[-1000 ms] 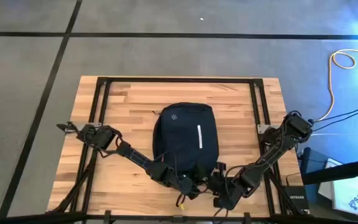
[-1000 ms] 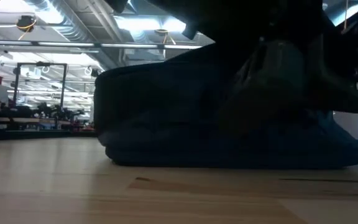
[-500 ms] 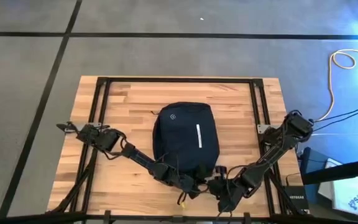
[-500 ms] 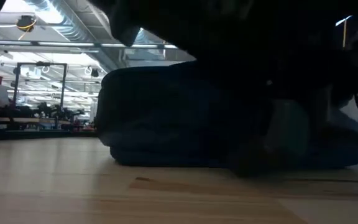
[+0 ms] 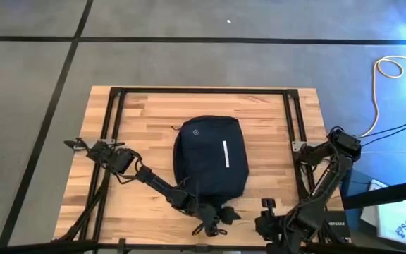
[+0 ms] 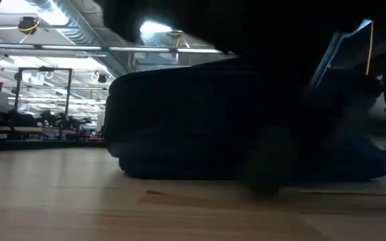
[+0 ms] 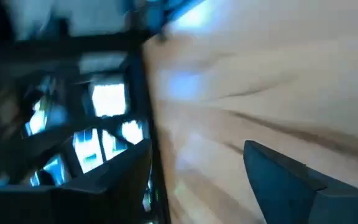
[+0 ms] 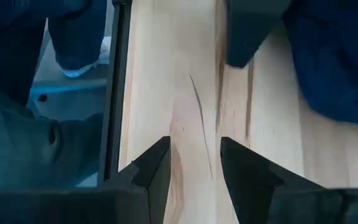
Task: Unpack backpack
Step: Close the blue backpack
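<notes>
My left pincer [image 5: 213,224] gapes wide beside the backpack [image 5: 211,156]; my right pincer [image 8: 194,163] hovers narrowly parted over the desk [image 5: 146,116].

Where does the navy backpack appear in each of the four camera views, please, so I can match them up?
High view: backpack at the table's centre, logo side up.
Low view: dark mound across the middle, resting on the wood.
Left wrist view: not visible.
Right wrist view: navy fabric, probably the backpack, at the edge.
Shared landmark: the wooden tabletop.
</notes>
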`<state>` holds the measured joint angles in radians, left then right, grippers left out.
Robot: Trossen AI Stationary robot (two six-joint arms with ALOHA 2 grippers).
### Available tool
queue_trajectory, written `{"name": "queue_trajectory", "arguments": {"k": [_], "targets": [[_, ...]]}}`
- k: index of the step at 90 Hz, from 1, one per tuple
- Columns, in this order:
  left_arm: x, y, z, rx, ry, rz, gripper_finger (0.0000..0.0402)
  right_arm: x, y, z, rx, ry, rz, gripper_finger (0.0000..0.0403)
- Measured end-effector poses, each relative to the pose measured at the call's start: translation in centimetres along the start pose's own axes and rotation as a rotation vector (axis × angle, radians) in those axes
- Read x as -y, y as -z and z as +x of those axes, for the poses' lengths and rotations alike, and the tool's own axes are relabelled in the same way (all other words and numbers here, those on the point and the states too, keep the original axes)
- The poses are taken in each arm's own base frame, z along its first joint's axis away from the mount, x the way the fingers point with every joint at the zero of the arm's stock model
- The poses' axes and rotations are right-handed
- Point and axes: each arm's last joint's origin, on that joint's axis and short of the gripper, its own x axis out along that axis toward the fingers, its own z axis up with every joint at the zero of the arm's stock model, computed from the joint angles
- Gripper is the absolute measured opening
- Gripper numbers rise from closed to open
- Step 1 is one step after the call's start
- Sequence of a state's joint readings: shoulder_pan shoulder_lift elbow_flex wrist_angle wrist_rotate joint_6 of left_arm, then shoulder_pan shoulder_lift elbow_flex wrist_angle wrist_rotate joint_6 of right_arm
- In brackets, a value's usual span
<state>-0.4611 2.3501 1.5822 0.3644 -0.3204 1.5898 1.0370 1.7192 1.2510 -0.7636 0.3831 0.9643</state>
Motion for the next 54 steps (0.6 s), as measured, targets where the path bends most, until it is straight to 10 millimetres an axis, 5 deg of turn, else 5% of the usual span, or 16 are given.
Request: {"name": "queue_trajectory", "arguments": {"k": [24,44,54], "targets": [[0.4,4.4,1.4,-0.152,0.012,0.235,0.0239,0.1,0.0,0.1,0.001,0.012,0.002,0.0122],[0.2,4.9,1.6,-0.163,-0.029,0.317,0.0239,0.3,0.1,0.1,-0.010,0.033,0.006,0.0122],[-0.2,5.1,1.6,-0.230,-0.024,0.311,0.0239,1.8,0.7,0.0,-0.012,0.209,0.018,0.0122]]}}
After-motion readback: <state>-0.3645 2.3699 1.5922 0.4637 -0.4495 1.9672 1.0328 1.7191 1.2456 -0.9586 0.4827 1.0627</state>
